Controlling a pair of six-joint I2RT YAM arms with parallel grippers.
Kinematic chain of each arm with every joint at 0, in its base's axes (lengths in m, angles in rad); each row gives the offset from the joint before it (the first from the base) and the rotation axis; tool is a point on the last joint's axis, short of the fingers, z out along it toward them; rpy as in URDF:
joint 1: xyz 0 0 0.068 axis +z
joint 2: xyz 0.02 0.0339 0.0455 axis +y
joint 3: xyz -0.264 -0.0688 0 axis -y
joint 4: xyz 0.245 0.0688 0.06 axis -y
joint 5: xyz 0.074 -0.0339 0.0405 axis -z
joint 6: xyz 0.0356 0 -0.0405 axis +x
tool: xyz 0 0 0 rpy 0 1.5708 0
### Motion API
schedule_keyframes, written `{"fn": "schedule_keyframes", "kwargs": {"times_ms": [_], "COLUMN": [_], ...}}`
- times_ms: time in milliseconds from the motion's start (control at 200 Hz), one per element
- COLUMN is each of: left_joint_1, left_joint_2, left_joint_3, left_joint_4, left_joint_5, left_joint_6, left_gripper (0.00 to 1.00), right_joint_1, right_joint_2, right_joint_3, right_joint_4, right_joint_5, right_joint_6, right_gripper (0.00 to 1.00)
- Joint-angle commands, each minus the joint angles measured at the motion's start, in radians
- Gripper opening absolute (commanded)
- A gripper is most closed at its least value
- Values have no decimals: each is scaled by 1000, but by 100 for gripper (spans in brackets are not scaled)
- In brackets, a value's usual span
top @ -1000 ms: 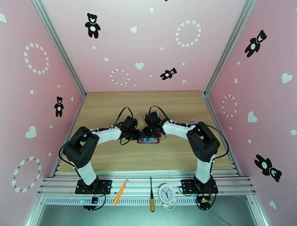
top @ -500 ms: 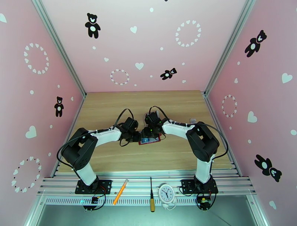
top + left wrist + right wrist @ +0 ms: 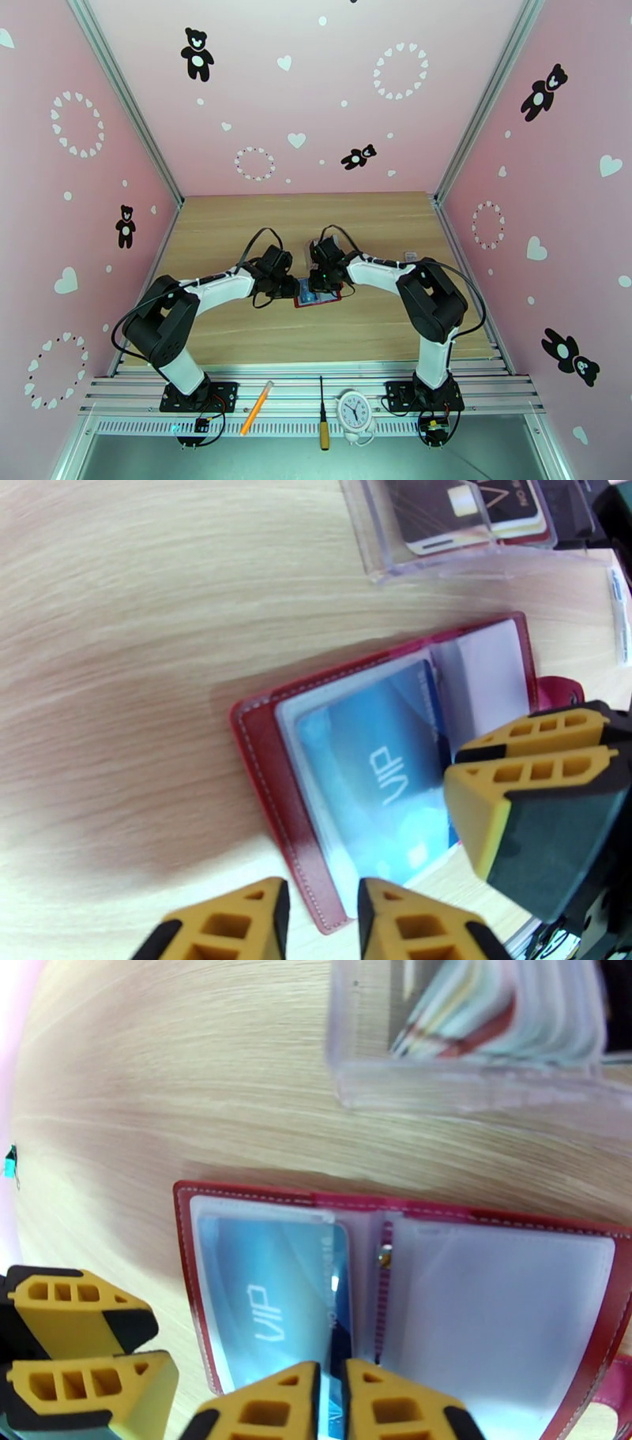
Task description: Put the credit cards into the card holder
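- The wooden table [image 3: 379, 229] carries everything, and the things of the task lie around its middle.
- Clear slotted stand [image 3: 442, 555]: just beside the card holder, with a dark brown card [image 3: 442, 511] and other cards standing in it.
- Left gripper [image 3: 324, 898]: jaws narrow at the holder's left corner. I cannot tell whether they pinch it.
- Right gripper [image 3: 332, 1378]: jaws almost together on the near edge of the teal-blue card.
- Card holder [image 3: 261, 756]: dark red, lying open and flat between the two grippers.
- Teal-blue card [image 3: 371, 772]: marked VIP, lying in the holder's left clear pocket.
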Motion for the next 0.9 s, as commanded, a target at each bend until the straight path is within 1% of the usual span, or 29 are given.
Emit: {"fn": "schedule_keyframes", "kwargs": {"times_ms": [0,45,140,215,465,896], "left_joint_1": [7,7,7,7,7,9], "left_joint_2": [-22,-18,-8,-2,36,50], "left_joint_3": [-32,-39,-47,-51,-42,-28], "left_joint_4": [-13,-10,-7,-3,9,9], "left_joint_5": [-8,-11,-13,-13,-3,-4], "left_joint_6": [15,14,13,12,13,10], "left_gripper": [31,30,20,18,15,15], "right_joint_1": [-8,-9,-14,-20,-36,-30], "right_joint_2": [-24,-22,-29,-41,-39,2], "right_joint_3": [-10,-9,-9,-9,-6,-6], "right_joint_4": [-13,-15,-21,-28,-44,-22], "right_joint_5": [7,7,11,21,29,-4], "right_joint_6": [-13,-14,-21,-26,-40,-37], "right_gripper": [11,10,9,9,4,1]}}
